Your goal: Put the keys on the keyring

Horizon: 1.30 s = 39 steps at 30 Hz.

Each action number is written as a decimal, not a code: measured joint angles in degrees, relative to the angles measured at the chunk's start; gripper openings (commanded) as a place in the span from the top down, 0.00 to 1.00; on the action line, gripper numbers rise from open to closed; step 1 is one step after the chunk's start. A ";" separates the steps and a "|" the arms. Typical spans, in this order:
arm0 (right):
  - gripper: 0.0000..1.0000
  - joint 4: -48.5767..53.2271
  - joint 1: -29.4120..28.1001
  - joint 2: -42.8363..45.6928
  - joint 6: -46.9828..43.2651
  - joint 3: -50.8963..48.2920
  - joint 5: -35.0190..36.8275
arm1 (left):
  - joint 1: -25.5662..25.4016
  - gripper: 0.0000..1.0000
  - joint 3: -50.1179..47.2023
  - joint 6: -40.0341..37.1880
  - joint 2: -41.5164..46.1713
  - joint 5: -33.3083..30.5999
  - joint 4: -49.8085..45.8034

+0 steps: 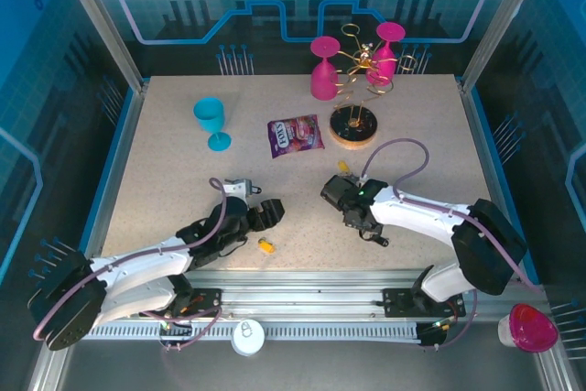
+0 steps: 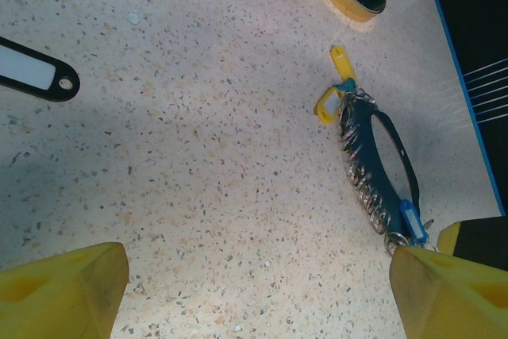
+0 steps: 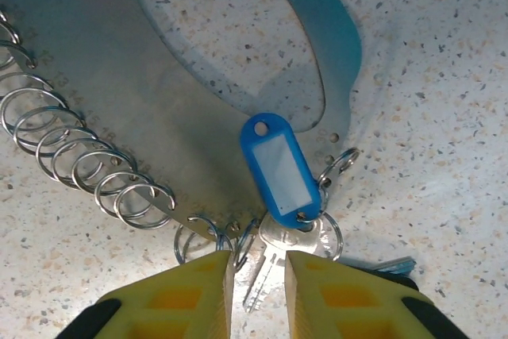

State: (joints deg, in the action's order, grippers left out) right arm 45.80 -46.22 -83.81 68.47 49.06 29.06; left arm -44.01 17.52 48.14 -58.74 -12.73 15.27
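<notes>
Top view: the left gripper (image 1: 265, 214) is over the table (image 1: 165, 171), with a yellow-tagged key (image 1: 266, 245) lying just beside it. The right gripper (image 1: 364, 224) is low over the table.

Left wrist: its jaws are spread wide. The keyring (image 2: 355, 129), a flat metal loop, lies ahead to the right, with the keys (image 2: 325, 107) at its ends.

Right wrist: the jaws are drawn close, and a blue-tagged key (image 3: 274, 253) on the keyring's edge has its blade between them. I cannot tell whether they pinch it.
</notes>
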 measured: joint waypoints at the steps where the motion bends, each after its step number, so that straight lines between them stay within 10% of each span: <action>1: 0.75 -0.44 0.00 0.00 0.20 -0.02 -0.20 | 0.00 0.15 0.00 0.00 0.28 -0.13 0.00; 39: 0.81 -4.00 3.23 2.19 1.22 -3.76 -2.75 | 0.00 0.15 -0.70 0.02 1.49 -0.98 -1.09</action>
State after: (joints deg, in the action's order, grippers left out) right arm 41.80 -42.98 -81.62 69.69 45.30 26.30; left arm -44.01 16.82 48.16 -57.25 -13.72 14.17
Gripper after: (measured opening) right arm 0.192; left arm 0.847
